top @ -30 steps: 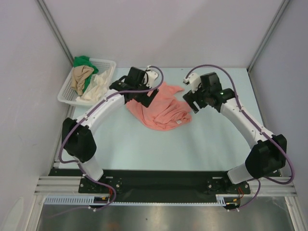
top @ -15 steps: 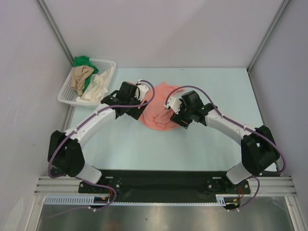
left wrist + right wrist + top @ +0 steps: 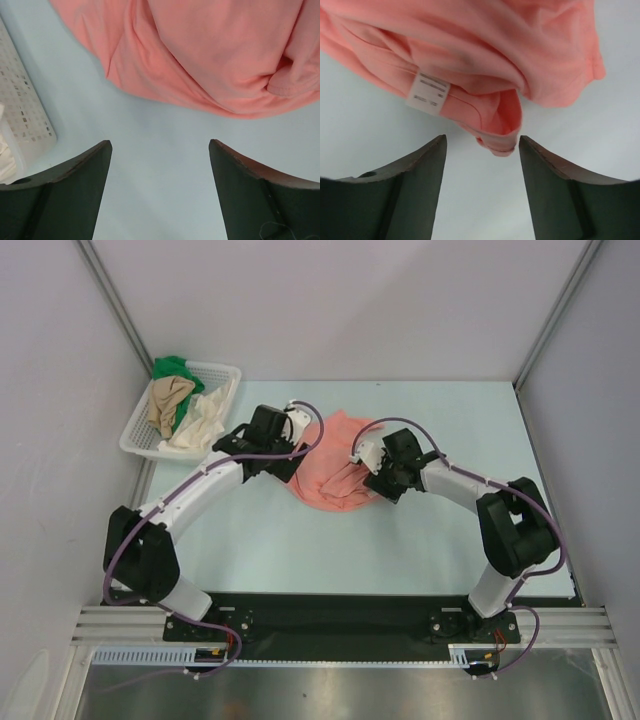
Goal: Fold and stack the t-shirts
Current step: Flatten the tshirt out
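Note:
A salmon-pink t-shirt (image 3: 335,465) lies crumpled in the middle of the table. My left gripper (image 3: 285,466) is at its left edge. In the left wrist view the left gripper (image 3: 160,144) is open over bare table, and the pink t-shirt (image 3: 210,55) lies just ahead of the fingertips. My right gripper (image 3: 384,483) is at the shirt's right edge. In the right wrist view the right gripper (image 3: 482,138) is open, with a hanging fold of the pink t-shirt (image 3: 502,135) just reaching between the tips, unclamped. A white label (image 3: 427,93) shows on the cloth.
A white lattice basket (image 3: 136,436) stands at the table's back left and holds a green t-shirt (image 3: 172,367), a tan t-shirt (image 3: 168,400) and a cream t-shirt (image 3: 205,415). Its corner (image 3: 20,110) shows left of the left fingers. Walls close in the table on both sides.
The right arm has swung inward and come down to the pink t-shirt's edge, from further back and right; the left one has shifted slightly left. Both pairs of jaws have narrowed, the right more.

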Action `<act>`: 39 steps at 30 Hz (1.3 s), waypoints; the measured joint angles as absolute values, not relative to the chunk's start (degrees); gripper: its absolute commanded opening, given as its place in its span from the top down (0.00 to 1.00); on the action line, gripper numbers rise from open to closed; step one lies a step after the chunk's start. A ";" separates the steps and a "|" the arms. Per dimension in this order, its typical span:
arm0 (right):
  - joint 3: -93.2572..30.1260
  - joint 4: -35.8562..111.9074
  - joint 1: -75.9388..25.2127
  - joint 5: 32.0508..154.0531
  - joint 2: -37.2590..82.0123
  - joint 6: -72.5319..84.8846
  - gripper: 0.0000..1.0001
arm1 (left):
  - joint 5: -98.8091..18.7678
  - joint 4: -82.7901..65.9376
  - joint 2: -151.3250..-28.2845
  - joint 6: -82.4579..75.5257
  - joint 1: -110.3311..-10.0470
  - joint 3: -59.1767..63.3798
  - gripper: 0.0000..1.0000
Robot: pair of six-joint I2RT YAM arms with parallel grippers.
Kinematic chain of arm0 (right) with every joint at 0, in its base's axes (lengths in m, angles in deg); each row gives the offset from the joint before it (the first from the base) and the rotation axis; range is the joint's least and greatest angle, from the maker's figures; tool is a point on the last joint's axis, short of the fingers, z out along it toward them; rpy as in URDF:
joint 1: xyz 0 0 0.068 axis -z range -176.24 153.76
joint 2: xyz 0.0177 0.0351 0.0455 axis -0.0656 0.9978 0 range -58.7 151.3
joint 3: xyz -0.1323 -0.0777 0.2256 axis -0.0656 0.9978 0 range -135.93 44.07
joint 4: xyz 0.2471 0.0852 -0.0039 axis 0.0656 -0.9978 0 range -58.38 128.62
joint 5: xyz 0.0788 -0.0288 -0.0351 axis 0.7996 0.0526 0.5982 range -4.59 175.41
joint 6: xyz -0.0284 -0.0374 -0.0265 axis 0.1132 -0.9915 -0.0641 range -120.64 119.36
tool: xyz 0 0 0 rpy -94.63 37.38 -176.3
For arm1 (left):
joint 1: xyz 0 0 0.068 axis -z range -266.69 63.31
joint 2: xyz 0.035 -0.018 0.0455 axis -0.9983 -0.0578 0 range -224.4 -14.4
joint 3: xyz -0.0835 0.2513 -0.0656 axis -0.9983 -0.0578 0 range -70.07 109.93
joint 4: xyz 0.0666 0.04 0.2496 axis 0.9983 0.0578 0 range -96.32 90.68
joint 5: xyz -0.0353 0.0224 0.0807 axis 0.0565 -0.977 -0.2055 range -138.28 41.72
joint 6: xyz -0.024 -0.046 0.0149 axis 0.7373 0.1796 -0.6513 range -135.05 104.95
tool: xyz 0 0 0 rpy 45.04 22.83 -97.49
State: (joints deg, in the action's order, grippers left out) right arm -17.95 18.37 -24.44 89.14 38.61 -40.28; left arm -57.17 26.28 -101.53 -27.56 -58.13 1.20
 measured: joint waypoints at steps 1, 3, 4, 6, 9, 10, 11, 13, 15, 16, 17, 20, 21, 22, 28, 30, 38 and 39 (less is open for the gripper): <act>-17.99 18.37 -23.87 89.12 39.05 -40.32 0.37 | -57.17 26.28 -101.86 -27.56 -58.13 1.55 0.16; -17.99 18.37 -22.87 89.16 39.38 -40.32 0.40 | -57.17 26.17 -102.34 -27.56 -58.13 2.11 0.16; -18.06 18.37 -22.45 89.29 39.38 -40.30 0.43 | -57.17 26.15 -102.56 -27.54 -58.13 2.38 0.16; -18.39 18.41 -21.89 89.68 39.40 -40.19 0.53 | -57.14 26.10 -102.91 -27.54 -58.13 2.73 0.16; -19.20 18.44 -21.56 90.84 39.55 -39.97 0.57 | -57.14 25.97 -103.48 -27.54 -58.18 2.97 0.16; -19.48 18.46 -21.56 91.17 39.62 -39.93 0.57 | -57.14 26.08 -103.74 -27.54 -58.22 3.14 0.16; -19.66 18.46 -21.56 91.56 39.64 -39.88 0.55 | -57.14 26.08 -104.07 -27.54 -58.22 3.34 0.16; -20.03 18.41 -21.54 92.59 39.66 -39.73 0.54 | -57.14 26.10 -104.61 -27.54 -58.22 3.73 0.16; -20.33 18.37 -21.49 93.73 39.68 -39.64 0.55 | -57.14 26.17 -105.05 -27.54 -58.24 4.13 0.16; -20.49 18.30 -21.47 94.36 39.71 -39.62 0.56 | -57.17 26.26 -105.18 -27.54 -58.24 4.32 0.16; -20.64 18.17 -21.36 94.97 39.79 -39.49 0.57 | -57.14 26.30 -105.27 -27.54 -58.24 4.43 0.16; -21.36 17.58 -21.16 96.63 40.80 -38.83 0.68 | -57.17 26.39 -105.29 -27.56 -58.24 4.83 0.16; -21.64 17.50 -21.12 97.01 41.35 -38.64 0.68 | -57.17 26.43 -105.29 -27.56 -58.24 4.93 0.16; -21.78 17.50 -21.08 97.31 41.91 -38.55 0.68 | -57.19 26.43 -105.29 -27.56 -58.24 5.07 0.16; -22.08 16.49 -20.31 98.12 43.03 -38.68 1.00 | -57.36 26.43 -105.29 -27.58 -58.26 5.15 0.17; -22.91 15.44 -19.92 98.21 43.03 -38.64 1.00 | -57.63 26.43 -105.29 -27.62 -58.26 5.15 0.18; -41.51 4.71 -16.75 101.01 40.91 -33.92 1.00 | -62.28 24.24 -105.29 -29.68 -58.37 5.04 0.23; -45.36 4.47 -15.81 101.62 39.88 -32.08 1.00 | -63.26 23.59 -105.29 -30.18 -58.39 4.96 0.23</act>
State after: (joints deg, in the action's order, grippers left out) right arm -45.36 4.47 -15.81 101.62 39.88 -32.08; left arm -63.26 23.59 -105.29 -30.18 -58.39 4.96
